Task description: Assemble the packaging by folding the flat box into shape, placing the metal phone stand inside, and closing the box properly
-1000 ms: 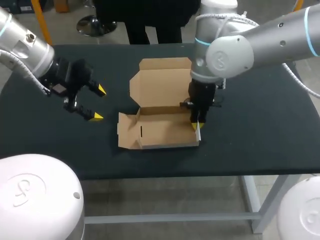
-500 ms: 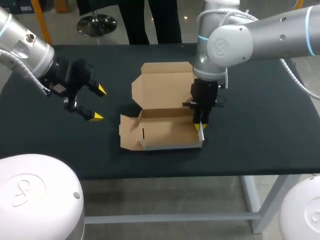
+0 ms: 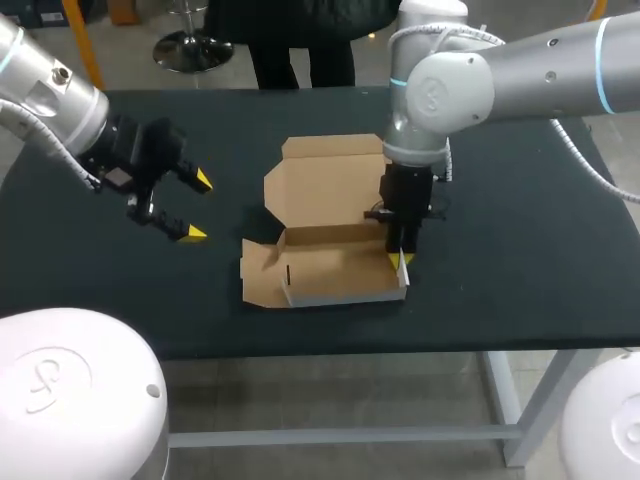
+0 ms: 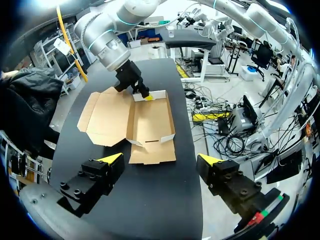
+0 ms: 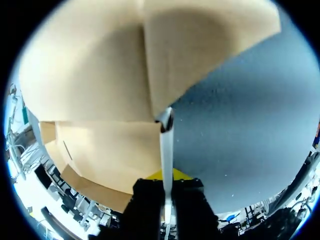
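Observation:
The brown cardboard box (image 3: 325,235) lies partly folded in the middle of the black table, its lid (image 3: 325,180) spread open toward the far side. My right gripper (image 3: 400,258) points down at the box's right end and is shut on the upright right side flap (image 5: 166,145), whose thin edge runs out between the fingers. The left gripper (image 3: 195,207) hovers open to the left of the box, apart from it. From the left wrist, the box (image 4: 135,122) lies ahead of that gripper's (image 4: 161,160) wide-spread tips, with the right gripper (image 4: 145,96) at its far end. No metal phone stand is in view.
The box's left side flap (image 3: 258,272) lies flat on the table (image 3: 520,250). The table's front edge (image 3: 400,342) runs a short way in front of the box. Bare tabletop stretches to the right of the box and between the left gripper and the box.
The right gripper has shifted slightly right and toward the front edge, drawing the box along with it. The left arm has kept still.

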Motion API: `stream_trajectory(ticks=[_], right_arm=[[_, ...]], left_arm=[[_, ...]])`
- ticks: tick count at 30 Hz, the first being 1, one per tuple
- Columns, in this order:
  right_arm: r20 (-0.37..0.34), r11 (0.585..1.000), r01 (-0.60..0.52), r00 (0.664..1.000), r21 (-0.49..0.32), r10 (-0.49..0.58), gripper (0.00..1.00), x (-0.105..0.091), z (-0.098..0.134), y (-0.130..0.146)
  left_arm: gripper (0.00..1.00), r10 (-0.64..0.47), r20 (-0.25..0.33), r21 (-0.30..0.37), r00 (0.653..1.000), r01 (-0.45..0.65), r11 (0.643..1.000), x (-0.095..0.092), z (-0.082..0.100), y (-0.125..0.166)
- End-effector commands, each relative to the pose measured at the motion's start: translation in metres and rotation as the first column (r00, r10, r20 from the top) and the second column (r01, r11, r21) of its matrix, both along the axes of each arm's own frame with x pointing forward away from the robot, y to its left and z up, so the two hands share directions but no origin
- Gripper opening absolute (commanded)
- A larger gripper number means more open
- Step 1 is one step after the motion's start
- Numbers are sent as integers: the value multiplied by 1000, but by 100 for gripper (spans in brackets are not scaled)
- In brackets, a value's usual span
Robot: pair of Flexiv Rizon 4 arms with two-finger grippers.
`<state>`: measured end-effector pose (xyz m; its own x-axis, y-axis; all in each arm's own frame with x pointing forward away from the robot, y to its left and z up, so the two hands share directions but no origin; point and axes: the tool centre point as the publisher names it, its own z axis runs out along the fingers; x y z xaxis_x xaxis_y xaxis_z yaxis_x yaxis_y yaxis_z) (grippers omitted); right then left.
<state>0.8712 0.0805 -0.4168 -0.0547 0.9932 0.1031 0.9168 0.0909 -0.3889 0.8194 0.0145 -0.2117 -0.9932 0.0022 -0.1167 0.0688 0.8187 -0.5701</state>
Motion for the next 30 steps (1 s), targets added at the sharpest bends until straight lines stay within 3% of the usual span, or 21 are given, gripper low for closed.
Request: stream_trajectory(ticks=[1, 6, 14, 30], right_arm=[[-9, 1000, 4, 1000, -19, -5, 6, 4, -4, 4], [24, 998, 29, 999, -49, -28, 16, 3, -4, 3], [65, 995, 66, 996, -78, -61, 22, 4, -7, 1], [251, 987, 146, 960, -62, -126, 2, 4, -7, 0]], left_arm=[[100, 0, -2, 5, 1000, 0, 1000, 0, 1, 0], [100, 0, -2, 5, 1000, 0, 1000, 0, 1, 0], [100, 0, -2, 5, 1000, 0, 1000, 0, 1, 0], [100, 0, -2, 5, 1000, 0, 1000, 0, 1, 0]])
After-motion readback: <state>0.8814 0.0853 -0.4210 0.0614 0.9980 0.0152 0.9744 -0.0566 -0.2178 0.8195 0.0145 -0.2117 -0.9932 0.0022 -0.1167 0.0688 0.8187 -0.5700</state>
